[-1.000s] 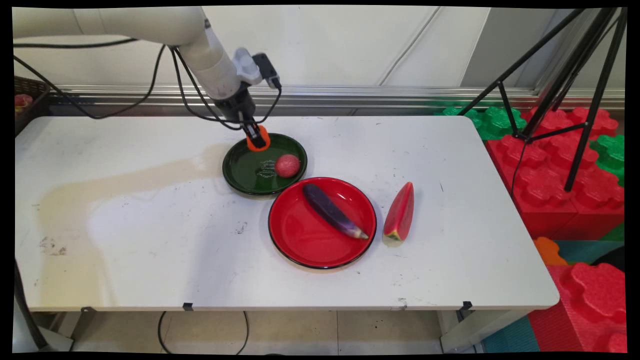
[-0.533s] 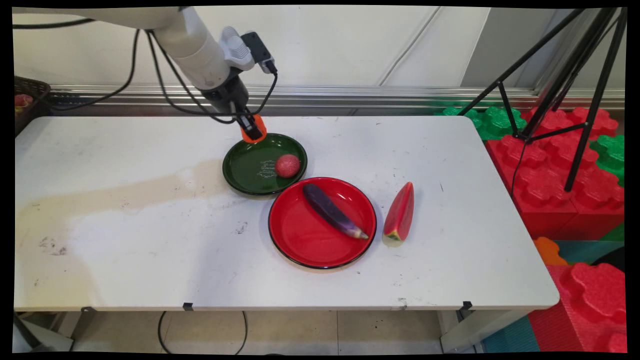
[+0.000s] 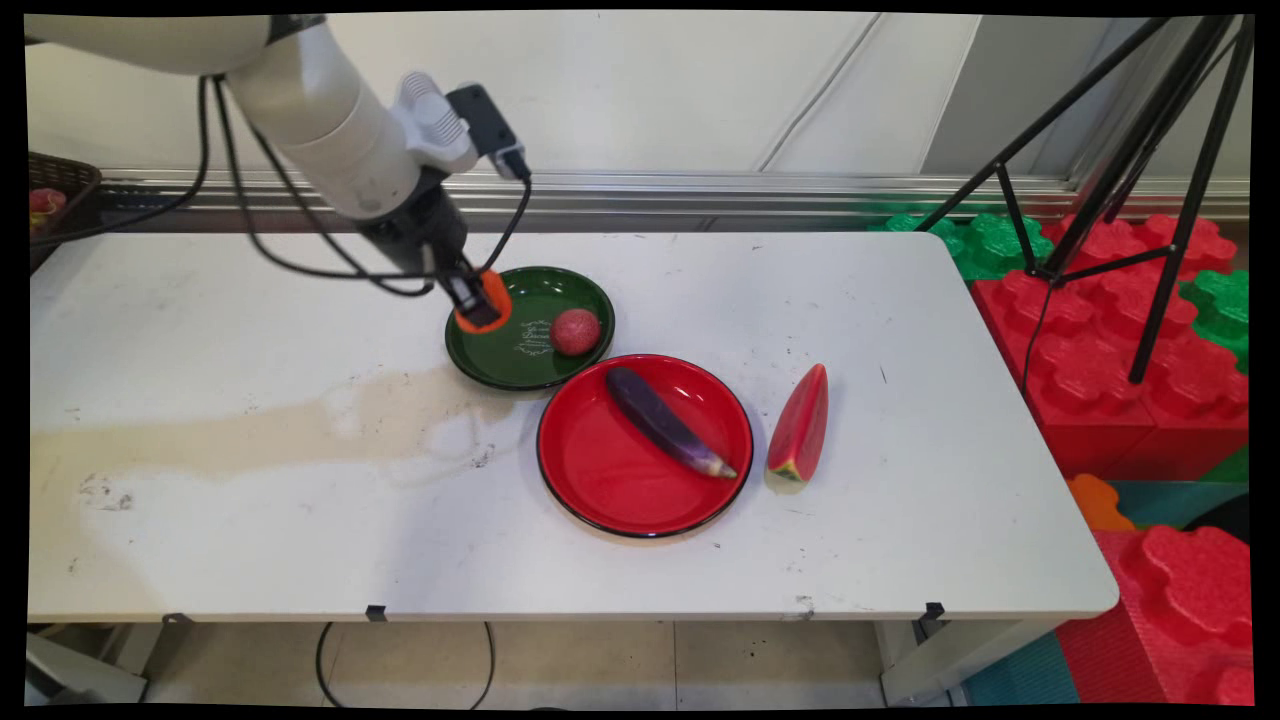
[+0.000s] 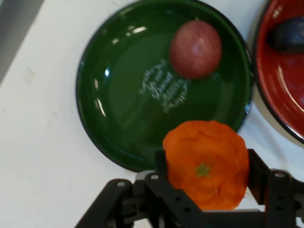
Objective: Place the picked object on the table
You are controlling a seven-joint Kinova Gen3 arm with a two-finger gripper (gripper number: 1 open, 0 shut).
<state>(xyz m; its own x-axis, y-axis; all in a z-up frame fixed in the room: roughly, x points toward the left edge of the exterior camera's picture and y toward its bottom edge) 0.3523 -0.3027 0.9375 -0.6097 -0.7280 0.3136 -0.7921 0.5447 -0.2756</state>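
Observation:
My gripper (image 3: 478, 302) (image 4: 207, 164) is shut on an orange fruit (image 3: 484, 300) (image 4: 207, 161), a flattish tangerine-like toy. It hangs above the left rim of the dark green plate (image 3: 500, 350) (image 4: 118, 104). A round red fruit (image 3: 575, 331) (image 4: 195, 49) lies on the green plate's right side. Touching the green plate at the front right is a red plate (image 3: 610, 475) (image 4: 285, 95) with a purple eggplant (image 3: 667, 422) (image 4: 287, 34) lying across it.
A red watermelon slice (image 3: 800, 425) lies on the table right of the red plate. A dark basket (image 3: 55, 195) sits at the table's far left edge. Black tripod legs (image 3: 1150, 180) and red and green foam blocks (image 3: 1120, 330) stand off the table's right end.
The gripper, holding the orange fruit, rose from the green plate's far rim, then swung left and toward the near side, ending over the plate's left rim.

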